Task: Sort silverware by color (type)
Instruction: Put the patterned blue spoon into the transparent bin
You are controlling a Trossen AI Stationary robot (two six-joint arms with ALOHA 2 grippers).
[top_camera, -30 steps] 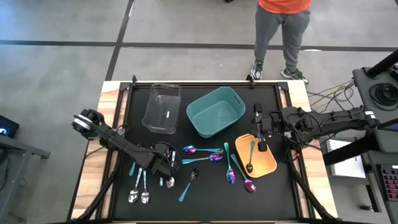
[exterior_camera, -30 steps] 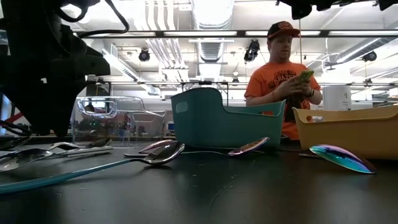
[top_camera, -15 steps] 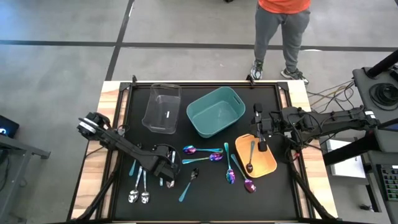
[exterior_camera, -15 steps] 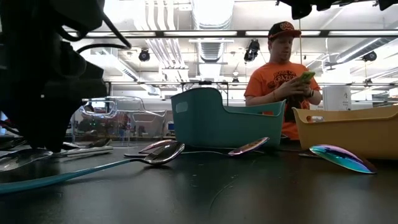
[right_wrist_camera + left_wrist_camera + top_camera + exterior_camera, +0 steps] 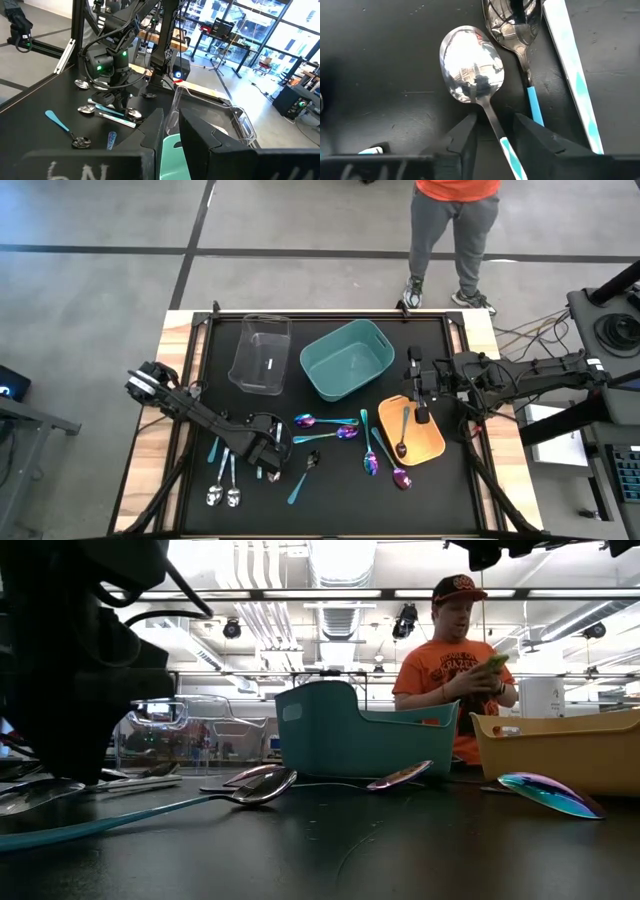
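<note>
Sorting has barely begun: one dark spoon (image 5: 402, 442) lies in the shallow orange bin (image 5: 432, 448), while the left gripper (image 5: 495, 131), fingers apart around the handle of a shiny teal-handled spoon (image 5: 472, 65), works among cutlery on the black table (image 5: 330, 510); right gripper (image 5: 421, 415), narrowly open, hangs over the orange bin.

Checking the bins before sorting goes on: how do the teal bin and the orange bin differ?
The teal bin is larger and deeper; the orange bin is smaller and shallower. The teal bin looks empty; the orange bin holds a dark spoon. Both are open-topped.
</note>
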